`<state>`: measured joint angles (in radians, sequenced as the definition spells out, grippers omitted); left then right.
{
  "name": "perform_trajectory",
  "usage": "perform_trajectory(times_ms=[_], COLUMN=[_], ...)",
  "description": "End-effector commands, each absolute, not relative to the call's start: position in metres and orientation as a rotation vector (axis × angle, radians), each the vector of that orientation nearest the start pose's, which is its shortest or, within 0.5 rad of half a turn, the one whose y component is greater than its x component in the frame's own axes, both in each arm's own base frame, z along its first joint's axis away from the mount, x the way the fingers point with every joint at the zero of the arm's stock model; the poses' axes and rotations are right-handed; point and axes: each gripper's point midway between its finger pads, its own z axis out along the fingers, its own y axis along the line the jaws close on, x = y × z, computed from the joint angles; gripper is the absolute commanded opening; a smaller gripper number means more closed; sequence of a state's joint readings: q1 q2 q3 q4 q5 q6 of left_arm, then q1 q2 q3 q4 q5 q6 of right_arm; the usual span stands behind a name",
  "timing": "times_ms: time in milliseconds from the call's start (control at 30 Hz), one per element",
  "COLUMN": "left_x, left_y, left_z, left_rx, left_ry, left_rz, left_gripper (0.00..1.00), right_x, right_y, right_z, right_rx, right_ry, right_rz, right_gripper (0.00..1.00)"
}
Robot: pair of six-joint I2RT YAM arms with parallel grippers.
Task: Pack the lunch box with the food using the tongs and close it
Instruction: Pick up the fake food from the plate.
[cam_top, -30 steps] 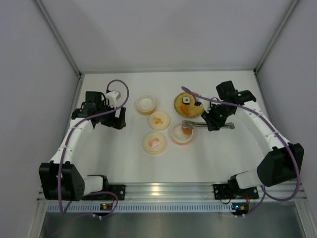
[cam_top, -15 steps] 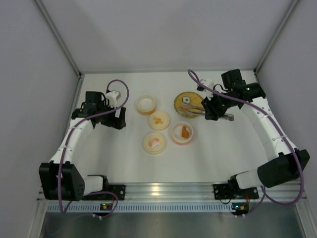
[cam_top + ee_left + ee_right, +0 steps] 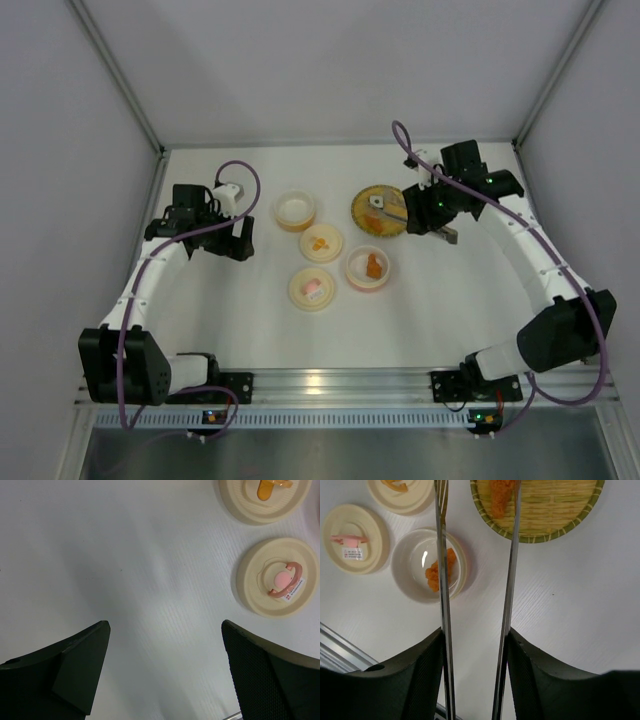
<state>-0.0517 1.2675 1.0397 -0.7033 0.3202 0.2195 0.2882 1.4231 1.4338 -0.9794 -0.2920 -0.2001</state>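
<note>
My right gripper (image 3: 476, 640) is part open, holding the tongs (image 3: 511, 580), one slim metal arm pressed against each finger, and the arms stand spread. In the top view this gripper (image 3: 425, 212) hovers at the right edge of the woven plate (image 3: 362, 218), and the tongs' tips reach over the plate. On the plate lie an orange chunk (image 3: 499, 497) and a white-and-dark cube (image 3: 375, 201). The round lunch box bowl (image 3: 407, 587) holds orange food (image 3: 431, 575). My left gripper (image 3: 164, 625) is open over bare table, far left of the bowls.
Two cream lids lie flat: one with an orange mark (image 3: 321, 243), one with a pink mark (image 3: 311, 288). A second round bowl (image 3: 295, 210) stands behind them. The enclosure walls are close on the left, right and back.
My right arm has swung the tongs from over the bowl to the woven plate. The tongs' arms have spread wider. The orange food stays in the bowl. The left arm has not moved.
</note>
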Motion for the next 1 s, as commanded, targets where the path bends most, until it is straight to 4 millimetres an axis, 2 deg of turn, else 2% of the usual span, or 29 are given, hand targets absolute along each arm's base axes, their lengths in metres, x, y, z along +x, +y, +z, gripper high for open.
perform_trajectory(times_ms=[0, 133, 433, 667, 967], left_x=[0.308, 0.309, 0.310, 0.309, 0.309], left_y=[-0.062, -0.062, -0.060, -0.059, -0.059], left_z=[0.157, 0.156, 0.150, 0.144, 0.142], left_rx=[0.470, 0.476, 0.473, 0.474, 0.476], left_ry=[2.378, 2.378, 2.389, 2.401, 2.400], left_rz=[-0.314, -0.305, -0.298, -0.290, -0.289], left_gripper=[0.98, 0.98, 0.98, 0.98, 0.98], right_x=[0.336, 0.343, 0.353, 0.356, 0.357], right_y=[0.142, 0.142, 0.143, 0.154, 0.156], right_z=[0.205, 0.189, 0.157, 0.149, 0.136], right_rx=[-0.665, -0.692, -0.698, -0.694, -0.688], right_ry=[2.388, 2.422, 2.487, 2.505, 2.531], right_rz=[0.352, 0.340, 0.329, 0.401, 0.421], right_gripper=[0.48, 0.45, 0.45, 0.46, 0.46])
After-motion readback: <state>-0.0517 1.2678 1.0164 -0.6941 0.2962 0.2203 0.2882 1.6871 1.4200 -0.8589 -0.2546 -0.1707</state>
